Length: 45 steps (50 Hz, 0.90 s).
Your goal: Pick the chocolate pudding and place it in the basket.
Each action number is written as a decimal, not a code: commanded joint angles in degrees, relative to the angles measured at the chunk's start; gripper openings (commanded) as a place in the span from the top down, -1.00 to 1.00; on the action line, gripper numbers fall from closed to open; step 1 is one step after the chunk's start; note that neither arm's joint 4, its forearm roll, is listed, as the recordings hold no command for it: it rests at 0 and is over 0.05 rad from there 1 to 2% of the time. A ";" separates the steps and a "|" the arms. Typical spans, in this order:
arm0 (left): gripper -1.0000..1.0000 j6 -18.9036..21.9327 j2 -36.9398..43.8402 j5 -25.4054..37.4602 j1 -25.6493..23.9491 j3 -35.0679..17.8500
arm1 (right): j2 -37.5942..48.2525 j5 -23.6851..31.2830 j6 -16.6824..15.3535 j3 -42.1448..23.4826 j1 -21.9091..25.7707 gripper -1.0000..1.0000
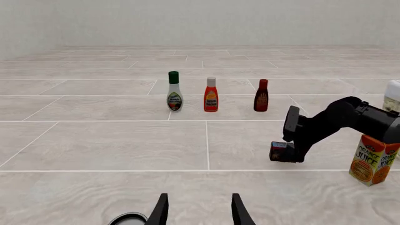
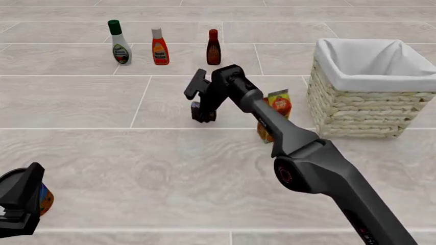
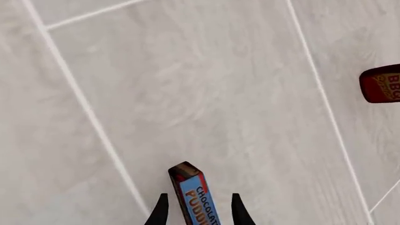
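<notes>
The chocolate pudding [image 2: 197, 108], a small dark box, stands on the tiled tabletop left of the orange juice carton. In the right wrist view the chocolate pudding [image 3: 192, 194] shows its blue labelled face between the two fingers, with a gap on each side. My right gripper [image 2: 203, 116] is open and straddles it from above. The basket [image 2: 354, 109], pale wicker with a white lining, stands to the far right. My left gripper [image 1: 200, 213] is open and empty, low at the near left, far from the pudding [image 1: 279, 151].
An orange juice carton [image 2: 278, 104] stands just right of the pudding, behind the right arm. Three bottles line the back: a green-capped dressing [image 2: 120, 43], an orange one [image 2: 160, 47] and a dark BBQ sauce [image 2: 213, 47]. A can [image 2: 45, 199] sits beside the left gripper.
</notes>
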 commanded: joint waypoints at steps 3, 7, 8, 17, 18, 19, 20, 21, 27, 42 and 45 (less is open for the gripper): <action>-1.00 0.04 0.00 -0.14 0.07 0.13 | 0.65 0.03 0.18 -0.06 -0.49 -1.00; -1.00 0.03 0.00 -0.13 0.07 0.13 | 0.78 0.03 0.17 -0.07 -0.51 -1.00; -1.00 0.03 0.00 -0.13 0.08 0.13 | 0.84 0.21 0.20 -0.05 -0.46 -1.00; -1.00 0.03 0.00 -0.13 0.07 0.13 | 0.48 0.35 0.15 -0.07 -0.17 1.00; -1.00 0.03 0.00 -0.13 0.08 0.13 | 0.42 0.45 0.17 -0.06 -0.03 1.00; -1.00 0.03 0.00 -0.13 0.08 0.13 | 0.42 0.45 0.17 -0.06 -0.03 1.00; -1.00 0.03 0.01 -0.12 0.08 0.13 | 0.34 0.53 0.19 -0.06 0.05 1.00; -1.00 0.04 0.00 -0.13 0.07 0.13 | 0.19 0.56 0.14 0.00 0.12 1.00; -1.00 0.04 0.00 -0.13 0.08 0.13 | -0.59 0.91 0.00 0.07 0.32 1.00; -1.00 0.05 0.00 -0.13 0.07 0.13 | -5.82 1.71 -0.40 2.01 0.85 1.00; -1.00 0.04 0.00 -0.13 0.08 0.13 | -12.50 -4.09 -0.58 14.04 0.97 1.00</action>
